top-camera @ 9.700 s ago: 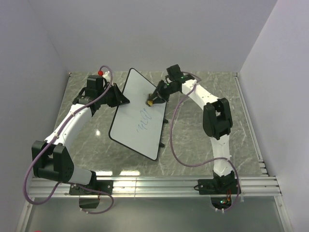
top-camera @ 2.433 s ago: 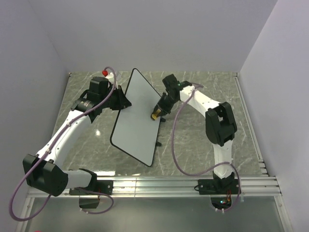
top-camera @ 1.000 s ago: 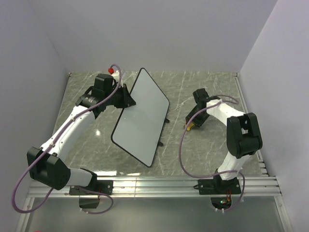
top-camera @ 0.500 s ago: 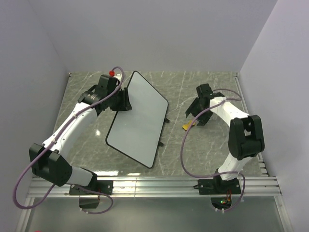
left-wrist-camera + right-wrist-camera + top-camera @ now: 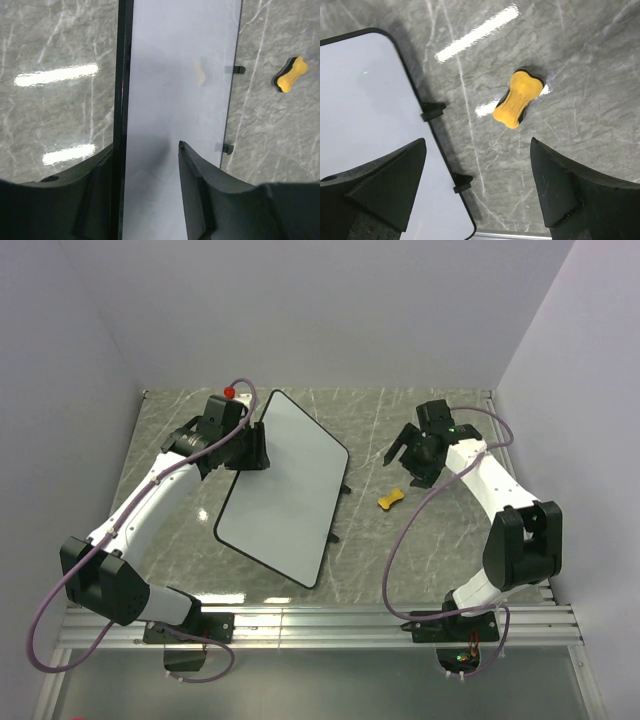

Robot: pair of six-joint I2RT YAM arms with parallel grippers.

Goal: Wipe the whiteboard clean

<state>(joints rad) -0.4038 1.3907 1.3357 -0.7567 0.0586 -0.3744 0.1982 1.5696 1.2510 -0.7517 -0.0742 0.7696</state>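
The whiteboard (image 5: 285, 500) lies on the marble table left of centre, its white face free of marks (image 5: 180, 75) (image 5: 365, 115). My left gripper (image 5: 258, 445) (image 5: 145, 146) hovers at its far left edge. The jaws stand apart over the black rim, and the left finger still rests against it. A small yellow bone-shaped eraser (image 5: 391, 500) (image 5: 518, 98) (image 5: 289, 75) lies by itself on the table to the right of the board. Above and beyond the eraser, my right gripper (image 5: 403, 464) (image 5: 477, 142) is wide open and holds nothing.
Two small black feet (image 5: 432, 111) stick out from the board's right edge toward the eraser. Grey walls close in the table at the back and on both sides. A metal rail (image 5: 320, 625) runs along the near edge by the arm bases.
The blue scribble seen earlier is gone. Over the last second the right gripper let the eraser drop and pulled back. The left jaws opened and the tilted board settled lower.
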